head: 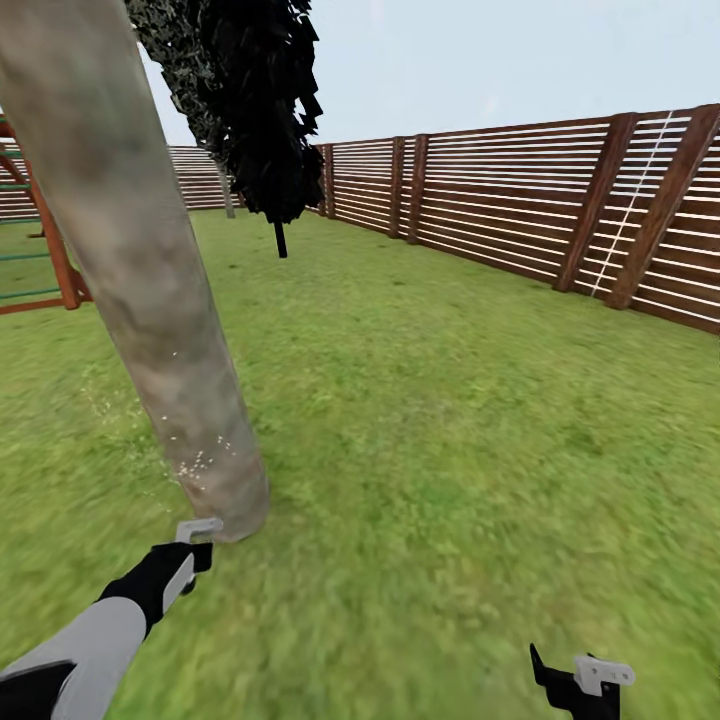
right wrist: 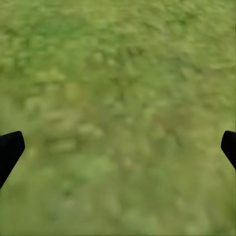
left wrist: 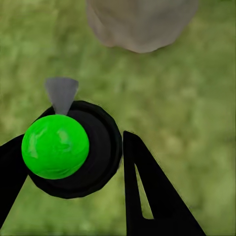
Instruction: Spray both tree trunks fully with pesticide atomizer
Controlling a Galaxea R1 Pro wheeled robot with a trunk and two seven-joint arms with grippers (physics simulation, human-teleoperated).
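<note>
a: left gripper (left wrist: 73, 162) is clamped around the pesticide atomizer (left wrist: 66, 147), one finger on each side of its black body, the green ball top facing the wrist camera and the grey nozzle (left wrist: 61, 93) aimed at the foot of the tree trunk (left wrist: 142, 24).

b: and from the head view that gripper (head: 190, 545) sits low over the lawn (head: 430, 450), just beside the base of the trunk (head: 130, 280). pale specks on the lower bark and in the air near it, which i read as spray landing.

a: so pickup is done, spraying of this trunk looks under way. how covered is it?

b: can't tell from here. the specks cluster low down; the upper trunk looks plain mottled grey-brown.

a: right gripper?

b: right gripper (head: 580, 680) hangs over the grass at the near edge of the lawn, fingers spread wide with nothing between them, bare turf in its wrist view.

a: what's left?

b: by my judgement, finishing this trunk, then the second one. a dark-leaved tree (head: 265, 110) stands further off by the fence (head: 520, 210), but whether that's the other target i can't say.
</note>
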